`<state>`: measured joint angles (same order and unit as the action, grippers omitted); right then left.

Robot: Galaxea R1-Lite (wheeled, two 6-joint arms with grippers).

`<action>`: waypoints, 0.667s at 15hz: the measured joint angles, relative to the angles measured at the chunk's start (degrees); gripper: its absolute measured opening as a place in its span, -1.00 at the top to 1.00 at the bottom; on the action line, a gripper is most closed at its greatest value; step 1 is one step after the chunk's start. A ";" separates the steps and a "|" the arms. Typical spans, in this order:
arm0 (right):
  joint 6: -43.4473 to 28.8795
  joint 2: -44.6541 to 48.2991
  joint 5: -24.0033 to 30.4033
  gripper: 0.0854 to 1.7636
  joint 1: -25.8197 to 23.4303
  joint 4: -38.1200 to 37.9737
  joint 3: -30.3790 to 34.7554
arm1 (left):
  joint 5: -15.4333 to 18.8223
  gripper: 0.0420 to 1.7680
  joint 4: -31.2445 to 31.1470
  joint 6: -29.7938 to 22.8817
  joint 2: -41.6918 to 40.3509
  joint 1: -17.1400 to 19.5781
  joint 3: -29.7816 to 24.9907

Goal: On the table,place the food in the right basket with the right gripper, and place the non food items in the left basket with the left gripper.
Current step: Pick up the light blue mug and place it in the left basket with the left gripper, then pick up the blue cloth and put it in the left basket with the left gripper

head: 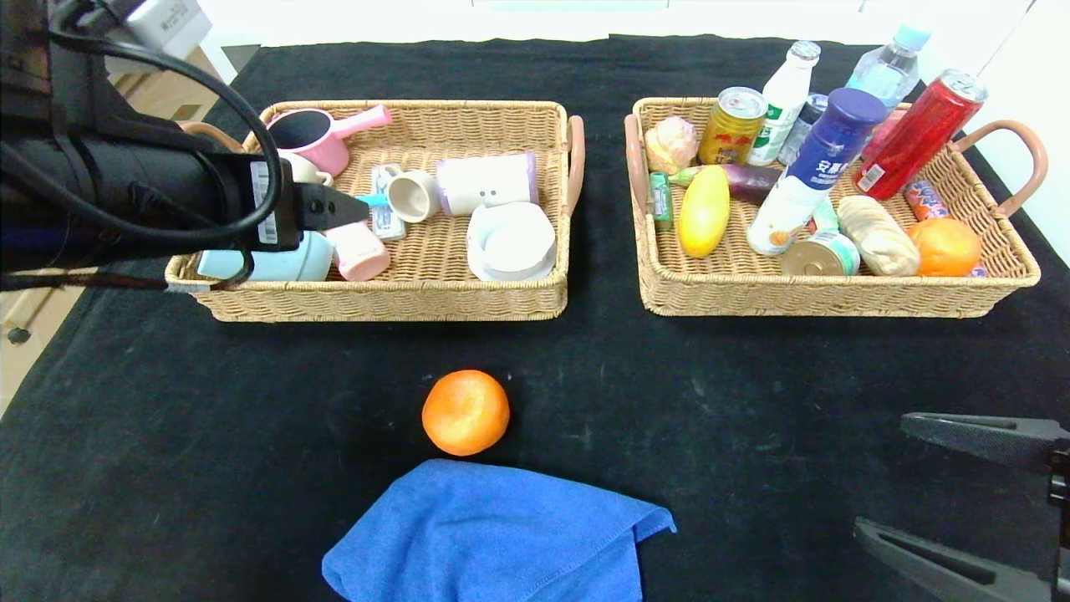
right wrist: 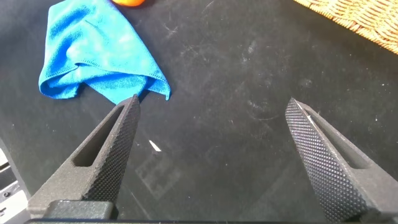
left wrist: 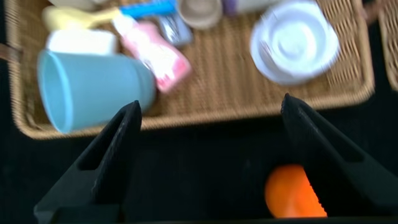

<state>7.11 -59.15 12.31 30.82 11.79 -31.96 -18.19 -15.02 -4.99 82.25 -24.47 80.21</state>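
Orange fruit [head: 466,412] on table [head: 251,418] — well apart from right gripper [head: 961,502].

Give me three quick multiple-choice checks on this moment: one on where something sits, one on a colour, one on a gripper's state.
1. Where is the loose orange fruit?
A. In the right basket
B. On the black table between the baskets and the blue towel
C. In the left basket

2. What colour is the mug lying at the front corner of the left basket?
A. Red
B. Yellow
C. Pale teal

3. How does the left gripper stand?
A. Open, holding nothing
B. Shut on the towel
C. Shut on the orange

Key: 1 B, the head view shows it on the table just beyond the blue towel. 2 C, both the head and left wrist views show a teal mug on its side. 3 A, the left wrist view shows its jaws wide apart with nothing between them, above the basket's front edge.
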 joint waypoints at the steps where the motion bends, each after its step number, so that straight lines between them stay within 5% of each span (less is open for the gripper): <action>1: 0.02 0.00 0.00 -0.94 0.00 0.00 0.02 | 0.13 -0.86 -1.66 0.02 -0.89 -1.91 -1.55; 10: 0.09 -0.55 -0.09 -0.94 0.00 0.06 0.30 | 2.26 -0.91 -2.67 -0.57 -5.35 -10.90 -18.20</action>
<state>7.19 -59.70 12.23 30.82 11.85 -31.66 -15.93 -17.69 -5.56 76.90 -35.36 62.01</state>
